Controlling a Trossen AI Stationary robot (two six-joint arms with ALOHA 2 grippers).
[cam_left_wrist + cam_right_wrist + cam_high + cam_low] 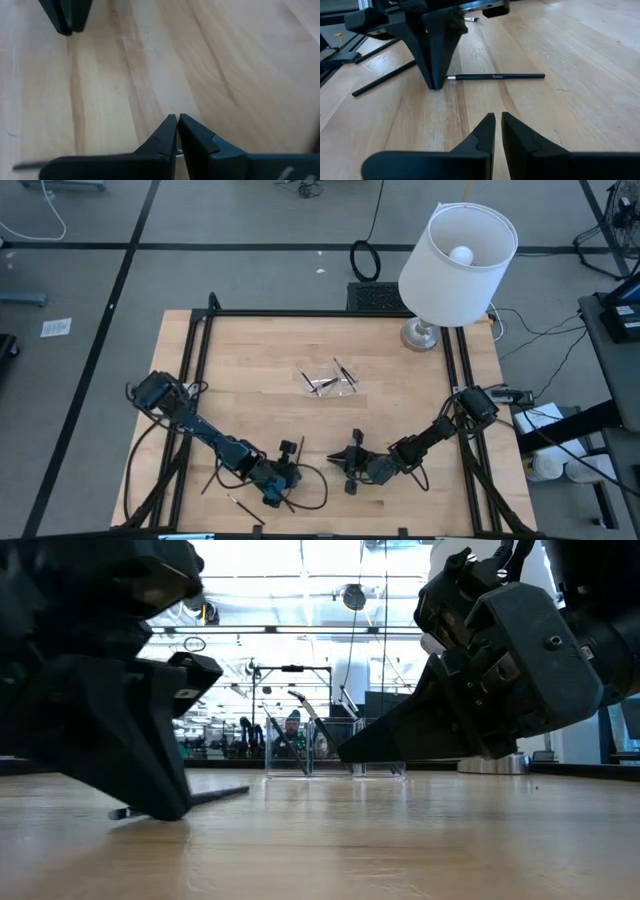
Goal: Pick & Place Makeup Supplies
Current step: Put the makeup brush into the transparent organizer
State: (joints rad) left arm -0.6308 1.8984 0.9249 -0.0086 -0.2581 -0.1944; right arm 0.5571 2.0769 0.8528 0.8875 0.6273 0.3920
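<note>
My left gripper point(288, 472) stands near the table's near edge, fingers pointing down, shut on a thin dark makeup pencil point(495, 76) that lies on the wood. My right gripper point(335, 461) hovers just to its right, shut and holding nothing, pointing toward the left gripper point(435, 82). Another dark stick point(385, 79) lies flat on the near side of the left gripper. Two more sticks point(213, 480) point(240, 503) lie near the near-left corner. A small clear tray point(330, 380) at mid-table holds several sticks that lean on its walls. My left gripper pinches the pencil at its silvery end point(451, 77) between its two fingers, coming from above and pointing down, with the fingers point(165, 135) across the pencil. The pencil's dark shaft point(215, 796) stretches out to one side and lies flat on the table.
A table lamp with a white shade point(455, 265) stands at the far-right corner. Black frame rails point(200, 370) run along the table's left, right and far sides. Bare wood lies between the grippers and the tray point(335, 750).
</note>
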